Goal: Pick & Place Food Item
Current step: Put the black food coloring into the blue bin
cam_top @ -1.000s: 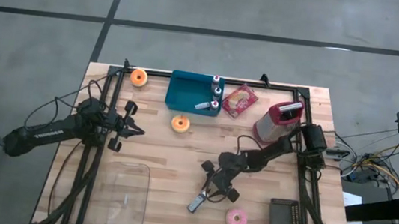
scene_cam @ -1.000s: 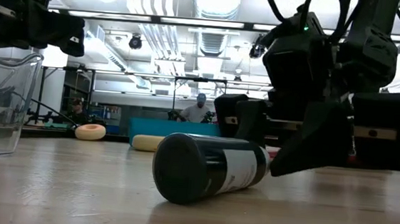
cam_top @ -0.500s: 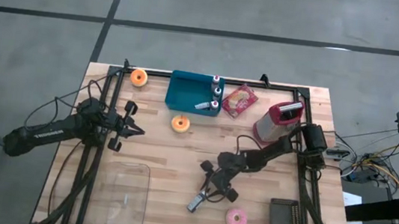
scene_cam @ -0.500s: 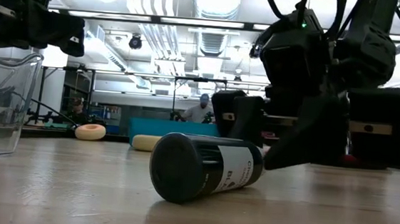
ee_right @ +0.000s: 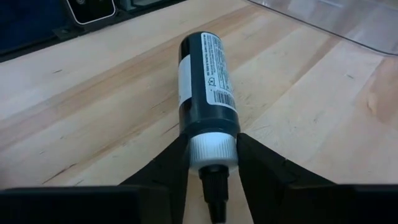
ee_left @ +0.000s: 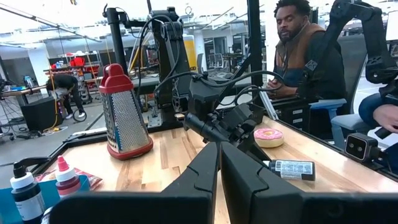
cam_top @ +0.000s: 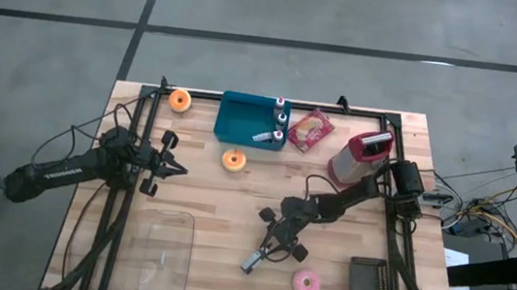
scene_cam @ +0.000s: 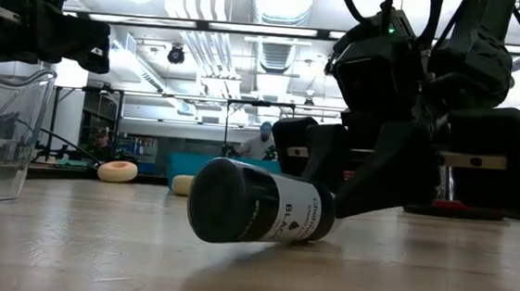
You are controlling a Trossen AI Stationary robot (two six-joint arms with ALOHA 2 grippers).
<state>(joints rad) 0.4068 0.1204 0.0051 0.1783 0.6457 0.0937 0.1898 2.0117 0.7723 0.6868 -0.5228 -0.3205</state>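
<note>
Black-bodied, with a white cap and a printed label, a squeeze bottle [ee_right: 207,93] lies on its side on the wooden worktop [cam_top: 233,196], a little toward the clear plastic container [cam_top: 159,254] from the pink-iced doughnut [cam_top: 306,284]. The right pincer [ee_right: 213,163] is low over the worktop with a finger on each side of the bottle's white cap, both pressed against it, so it is gripping the bottle at the cap end. In the low view the bottle's dark base tilts slightly off the wood. The left pincer [ee_left: 219,180] hovers above the worktop well away from the bottle, beyond the clear container, its two fingers pressed together and holding nothing. Across the worktop from the bottle and the doughnut sit an orange doughnut [cam_top: 233,160], a teal bin [cam_top: 242,117] and a red-topped grater [cam_top: 358,156].
</note>
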